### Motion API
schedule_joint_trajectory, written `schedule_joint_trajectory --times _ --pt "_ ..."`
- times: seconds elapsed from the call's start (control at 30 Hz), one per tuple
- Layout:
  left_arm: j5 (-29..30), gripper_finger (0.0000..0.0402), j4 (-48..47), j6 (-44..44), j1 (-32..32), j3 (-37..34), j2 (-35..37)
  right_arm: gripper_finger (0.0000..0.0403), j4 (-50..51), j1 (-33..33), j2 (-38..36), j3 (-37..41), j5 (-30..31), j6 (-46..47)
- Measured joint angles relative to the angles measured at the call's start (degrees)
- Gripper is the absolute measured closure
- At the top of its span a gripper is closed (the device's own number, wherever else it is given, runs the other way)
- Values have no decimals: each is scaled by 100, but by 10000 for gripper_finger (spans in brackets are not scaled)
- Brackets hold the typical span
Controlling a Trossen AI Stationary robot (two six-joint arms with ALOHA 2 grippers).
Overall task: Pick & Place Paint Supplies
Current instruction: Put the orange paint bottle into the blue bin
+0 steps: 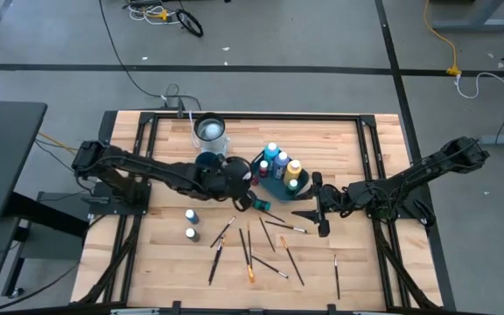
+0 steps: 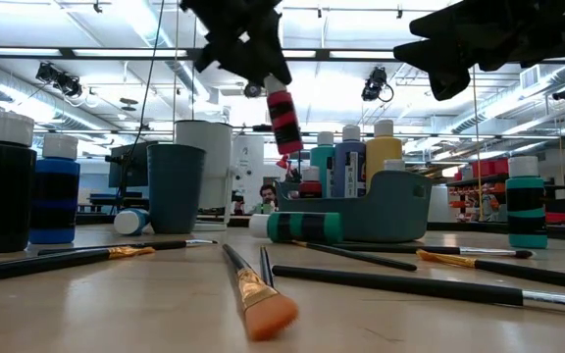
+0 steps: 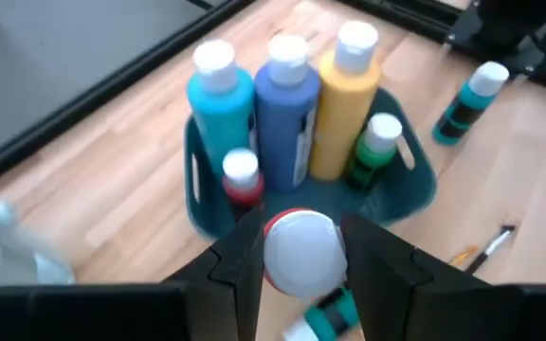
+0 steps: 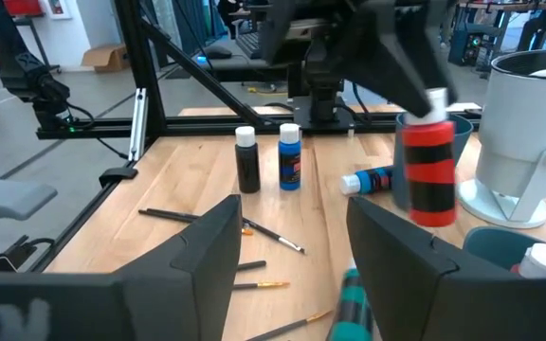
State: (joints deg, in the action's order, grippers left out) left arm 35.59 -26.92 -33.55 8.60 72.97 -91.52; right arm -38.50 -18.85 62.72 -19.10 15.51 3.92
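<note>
- The left pincer (image 3: 301, 275) is gripping a red-and-black paint bottle (image 2: 284, 120) by its pale cap, carrying it in the air with the body hanging down, slightly tilted.
- The bottle is hanging just beside the near-left rim of the teal tray (image 1: 272, 185), so the tray lies directly ahead of this pincer, toward the right; the left arm is clearly the nearer one.
- The tray is already holding upright teal, blue, yellow, green and small red bottles.
- The right pincer (image 4: 287, 251) is waiting, spread and empty, to the right of the tray.
- Other bottles and the brushes (image 1: 250, 249) are lying on the near surface (image 1: 366, 262), some close to the tray.
- No label writing is readable.
</note>
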Motion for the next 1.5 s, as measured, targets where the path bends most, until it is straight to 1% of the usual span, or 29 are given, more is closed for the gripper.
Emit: schedule_joint_trajectory --times 0.2,0.43,0.8,1.0,1.23,1.4,1.5 --pt "-132 273 272 362 -358 -2 -341 208 -2 0 0 1 0 1" --pt "-741 272 689 625 -700 -7 -785 208 0 0 0 1 2 -15" --pt "-1201 271 676 802 -1254 -11 -899 208 38 0 1 3 1 -26" --pt "-1655 262 676 1071 -1466 -11 -899 208 46 1 2 3 1 -26" --pt "-1738 262 763 1400 -1517 4 -1153 208 46 0 2 3 0 -23" --pt "-1727 243 682 1670 -1525 -11 -1283 208 73 0 2 5 0 -21" --pt "-1676 229 800 1705 -1527 1 -1348 208 108 0 2 6 2 -21"
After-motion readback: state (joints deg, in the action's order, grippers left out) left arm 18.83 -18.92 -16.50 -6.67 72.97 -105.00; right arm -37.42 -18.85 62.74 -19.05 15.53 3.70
